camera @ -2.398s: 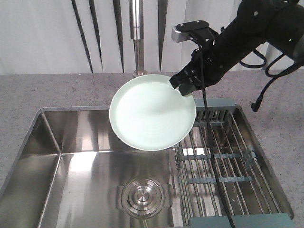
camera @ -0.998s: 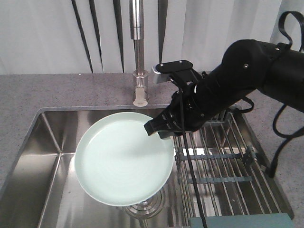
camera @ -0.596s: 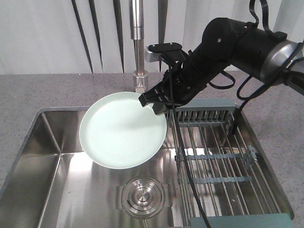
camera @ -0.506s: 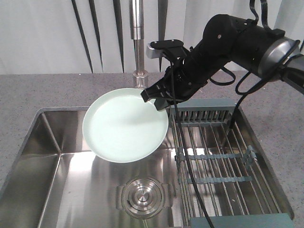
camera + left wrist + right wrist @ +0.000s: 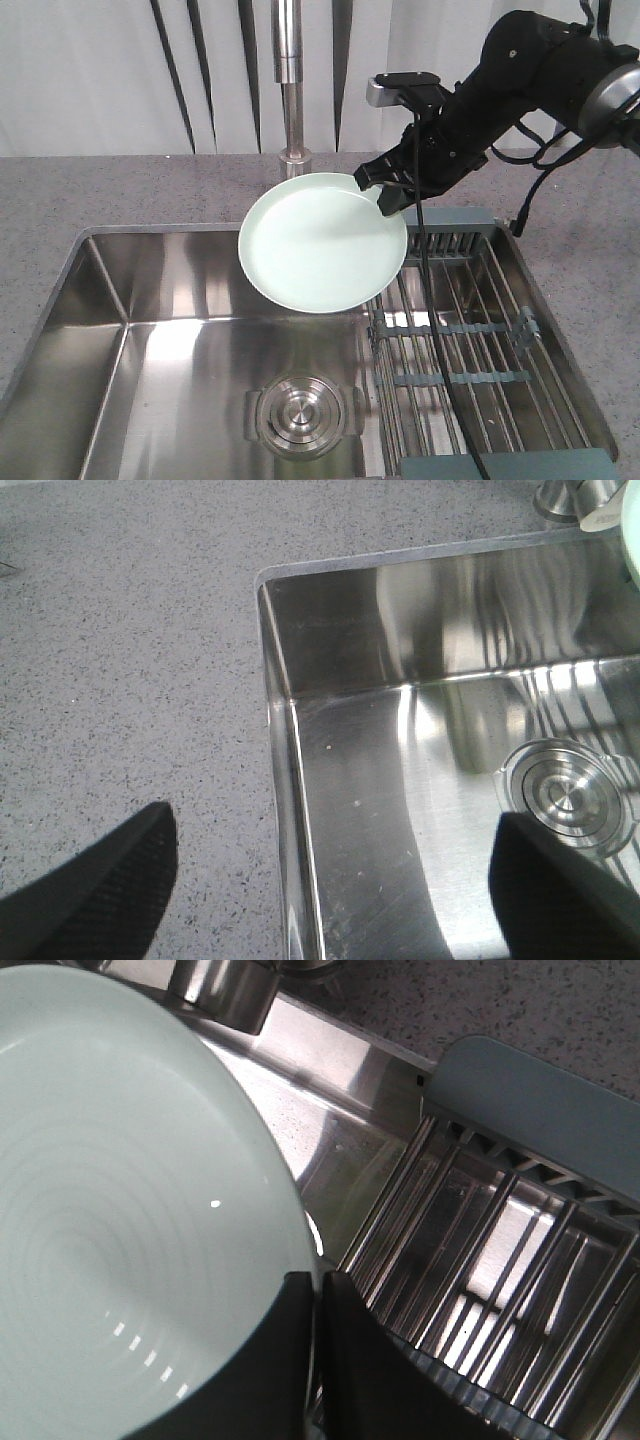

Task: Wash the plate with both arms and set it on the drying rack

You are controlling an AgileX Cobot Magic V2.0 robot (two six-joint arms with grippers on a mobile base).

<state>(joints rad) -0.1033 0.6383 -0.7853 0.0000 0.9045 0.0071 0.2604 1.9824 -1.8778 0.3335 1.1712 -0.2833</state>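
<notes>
The pale mint-green plate [image 5: 322, 243] hangs tilted over the sink, its right edge above the drying rack [image 5: 470, 345]. My right gripper [image 5: 385, 195] is shut on the plate's upper right rim; in the right wrist view its jaws [image 5: 315, 1290] pinch the rim of the plate [image 5: 120, 1220], with the rack's rods [image 5: 480, 1280] just beyond. My left gripper [image 5: 330, 870] is open and empty, high over the sink's left wall, its fingertips [image 5: 110, 870] spread wide. A sliver of the plate [image 5: 630, 550] shows at that view's right edge. The left arm is out of the front view.
The steel sink basin [image 5: 170, 340] has a round drain [image 5: 300, 412]. The tap [image 5: 290, 80] stands behind the plate. Grey speckled counter [image 5: 120, 190] surrounds the sink. A black cable [image 5: 440, 330] hangs from the right arm across the rack.
My right arm has carried the plate slightly down and to the right, from farther left over the sink to the sink's middle by the rack. Its grip on the rim is unchanged.
</notes>
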